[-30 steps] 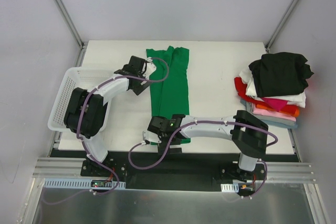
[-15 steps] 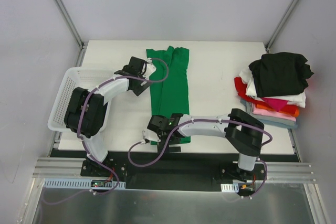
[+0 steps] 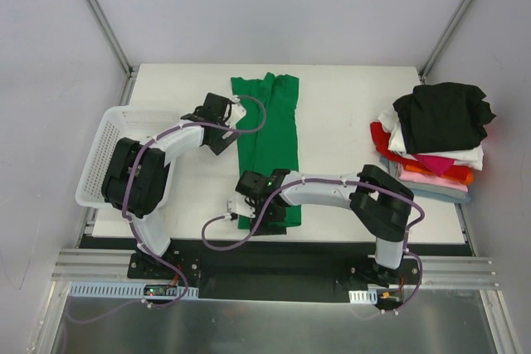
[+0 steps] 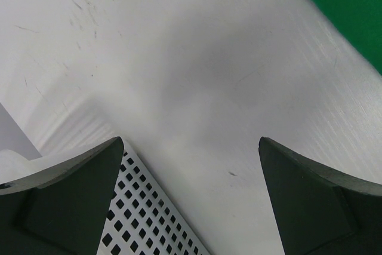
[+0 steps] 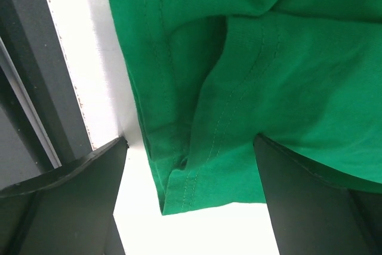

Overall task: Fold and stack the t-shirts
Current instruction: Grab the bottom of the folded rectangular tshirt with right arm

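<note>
A smooth white table [image 3: 348, 113] is occupied at its middle by a bright green t-shirt [image 3: 267, 134], laid flat as a long narrow strip of soft knit. A rumpled pile of shirts [image 3: 436, 134], black on top, is set at the right edge, and a white basket [image 3: 104, 147] pierced with square holes at the left. The left gripper [image 4: 190, 147] is held with jaws wide apart over bare table beside the strip, while the right gripper [image 5: 188, 143], likewise spread and clamped on nothing, is placed at the double-stitched near hem [image 5: 179, 195].

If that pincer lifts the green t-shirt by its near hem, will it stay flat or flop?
Probably flop: the green t-shirt lies in soft, creased layers, so it would likely drape and unfold. It looks thin, so probably light. Pushed, it would likely bunch rather than slide.
</note>
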`<state>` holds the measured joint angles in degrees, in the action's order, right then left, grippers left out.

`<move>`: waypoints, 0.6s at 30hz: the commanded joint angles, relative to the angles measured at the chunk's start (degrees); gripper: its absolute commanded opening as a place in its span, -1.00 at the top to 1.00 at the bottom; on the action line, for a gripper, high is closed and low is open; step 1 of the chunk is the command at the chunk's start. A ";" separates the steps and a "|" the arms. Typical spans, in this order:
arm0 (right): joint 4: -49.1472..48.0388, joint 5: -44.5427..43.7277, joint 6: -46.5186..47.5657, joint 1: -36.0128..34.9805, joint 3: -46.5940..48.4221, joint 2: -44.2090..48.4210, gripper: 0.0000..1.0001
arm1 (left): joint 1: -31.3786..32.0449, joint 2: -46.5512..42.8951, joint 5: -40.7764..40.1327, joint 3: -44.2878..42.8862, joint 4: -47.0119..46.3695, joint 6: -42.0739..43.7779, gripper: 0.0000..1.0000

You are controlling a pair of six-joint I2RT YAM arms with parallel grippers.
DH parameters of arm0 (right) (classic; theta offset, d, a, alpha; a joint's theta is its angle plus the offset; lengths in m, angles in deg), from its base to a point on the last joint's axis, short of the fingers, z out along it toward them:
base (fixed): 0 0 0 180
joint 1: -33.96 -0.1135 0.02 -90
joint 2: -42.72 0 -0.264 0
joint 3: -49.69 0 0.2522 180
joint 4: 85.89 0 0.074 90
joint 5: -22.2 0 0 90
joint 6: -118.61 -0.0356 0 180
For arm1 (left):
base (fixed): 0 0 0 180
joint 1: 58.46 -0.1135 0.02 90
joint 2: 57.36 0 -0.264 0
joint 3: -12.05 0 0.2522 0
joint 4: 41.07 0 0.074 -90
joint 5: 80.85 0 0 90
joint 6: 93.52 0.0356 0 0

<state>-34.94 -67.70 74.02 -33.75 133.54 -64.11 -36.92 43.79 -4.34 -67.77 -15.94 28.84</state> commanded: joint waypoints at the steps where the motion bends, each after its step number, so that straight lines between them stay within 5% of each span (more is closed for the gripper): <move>1: -2.47 4.99 3.28 2.04 -0.21 -3.39 -0.77 | 0.08 -0.33 1.54 1.02 -0.30 -0.89 -0.94; 8: -2.91 4.21 4.16 2.66 1.19 -5.59 -0.22 | 0.08 -1.56 1.28 1.46 -0.30 -0.63 -0.94; 14: -4.14 3.50 1.71 2.58 0.67 -5.59 -0.13 | 0.08 -2.53 0.93 1.64 -0.30 -0.72 -0.93; 18: -4.14 3.33 0.65 2.49 0.32 -6.11 0.17 | -0.01 -2.53 0.58 2.08 -0.39 -0.89 -0.93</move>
<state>-35.34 -65.80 75.72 -31.25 135.68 -65.88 -36.92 43.76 -4.34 -66.44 -15.98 28.82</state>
